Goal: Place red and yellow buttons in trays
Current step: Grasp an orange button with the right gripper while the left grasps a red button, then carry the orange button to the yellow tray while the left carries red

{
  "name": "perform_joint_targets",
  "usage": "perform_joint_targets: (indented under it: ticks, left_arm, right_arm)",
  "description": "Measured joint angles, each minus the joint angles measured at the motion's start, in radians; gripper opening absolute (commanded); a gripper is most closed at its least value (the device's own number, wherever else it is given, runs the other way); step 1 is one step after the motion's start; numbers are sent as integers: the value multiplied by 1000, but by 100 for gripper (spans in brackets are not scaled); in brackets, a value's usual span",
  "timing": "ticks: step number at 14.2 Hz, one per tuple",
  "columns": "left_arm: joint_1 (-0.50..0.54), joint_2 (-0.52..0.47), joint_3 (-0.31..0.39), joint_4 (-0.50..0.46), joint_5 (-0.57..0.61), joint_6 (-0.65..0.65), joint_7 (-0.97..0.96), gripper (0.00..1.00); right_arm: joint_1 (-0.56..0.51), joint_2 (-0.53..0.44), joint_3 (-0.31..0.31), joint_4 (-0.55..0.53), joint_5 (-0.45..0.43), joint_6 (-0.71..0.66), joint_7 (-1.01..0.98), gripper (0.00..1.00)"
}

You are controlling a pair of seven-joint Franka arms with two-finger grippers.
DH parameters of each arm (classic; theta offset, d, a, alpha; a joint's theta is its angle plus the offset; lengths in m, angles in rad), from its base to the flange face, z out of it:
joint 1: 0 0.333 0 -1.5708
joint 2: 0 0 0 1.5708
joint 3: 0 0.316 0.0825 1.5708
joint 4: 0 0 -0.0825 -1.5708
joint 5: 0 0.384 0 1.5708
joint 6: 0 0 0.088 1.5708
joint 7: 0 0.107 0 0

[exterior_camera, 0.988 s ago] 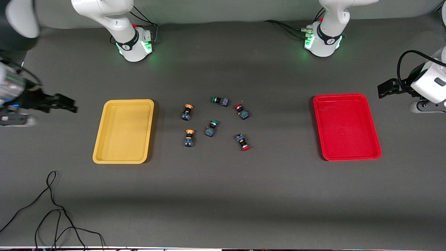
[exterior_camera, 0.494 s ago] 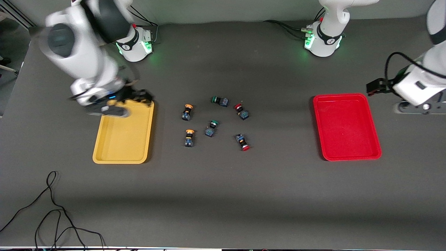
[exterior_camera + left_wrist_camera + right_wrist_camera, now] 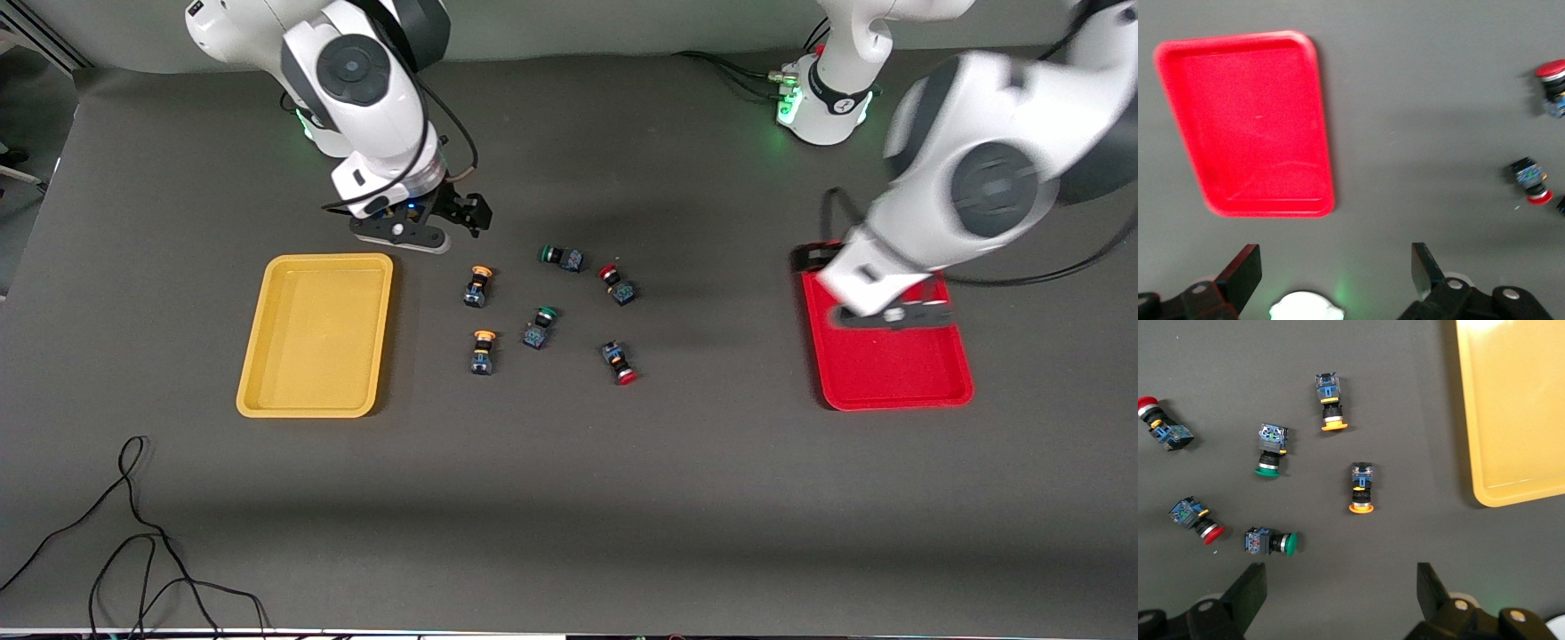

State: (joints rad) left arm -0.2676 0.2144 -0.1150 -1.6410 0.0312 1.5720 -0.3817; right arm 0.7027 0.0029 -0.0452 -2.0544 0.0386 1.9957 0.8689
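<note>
In the front view, the yellow tray (image 3: 316, 335) lay on the table (image 3: 569, 498) toward the right arm's end and the red tray (image 3: 889, 356) toward the left arm's end, both holding nothing. Six buttons lay loose on the table between the trays. Taking the green-capped button (image 3: 539, 326) in the middle as landmark: one yellow button (image 3: 477, 286) lay farther from the front camera than it, toward the yellow tray, and the other yellow button (image 3: 483, 352) nearer to the camera on that same side. One red button (image 3: 617, 284) lay farther from the camera, toward the red tray, and the other red button (image 3: 620, 362) nearer, also toward the red tray. The second green-capped button (image 3: 561, 257) lay farthest from the camera of the group. The right tool (image 3: 462, 213) hung over the bare table beside the yellow tray's corner, close to the buttons. The left tool (image 3: 889, 313) was over the red tray, blurred, so its fingers could hardly be read there.

In the left wrist view, the left tool (image 3: 1335, 273) had its fingers spread wide apart, gripping nothing, with the red tray (image 3: 1251, 127) and two red buttons in sight.

In the right wrist view, the right tool (image 3: 1341, 593) was likewise spread wide and bare, with the six buttons and the yellow tray (image 3: 1511, 407) in sight.
</note>
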Motion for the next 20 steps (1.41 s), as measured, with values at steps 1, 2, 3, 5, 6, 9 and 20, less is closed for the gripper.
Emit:
perform_joint_targets:
  ticks: [1, 2, 3, 5, 6, 9, 20]
  left_arm:
    - [-33, 35, 0, -1, 0, 41, -41, 100]
    - [-61, 72, 0, -5, -1, 90, -80, 100]
    - [-85, 106, 0, -15, -1, 144, -119, 100]
    - [-123, 175, 0, -35, -7, 234, -193, 100]
    - [-139, 205, -1, -39, -27, 266, -235, 100]
    - [-192, 269, -1, -43, -101, 328, -380, 100]
    - [-383, 361, -2, -267, -276, 745, -654, 93]
  right_arm:
    - [0, 0, -2, -47, 0, 61, 0, 100]
    - [0, 1, -6, -99, 0, 125, 0, 100]
    - [0, 7, -10, -147, 0, 185, 0, 100]
    - [-1, 38, -15, -219, 0, 293, 0, 100]
    - [-2, 66, -15, -245, 0, 353, 6, 100]
    - [-1, 192, -15, -303, 0, 556, 32, 100]
    - [-1, 413, -15, -280, 0, 770, 70, 70]
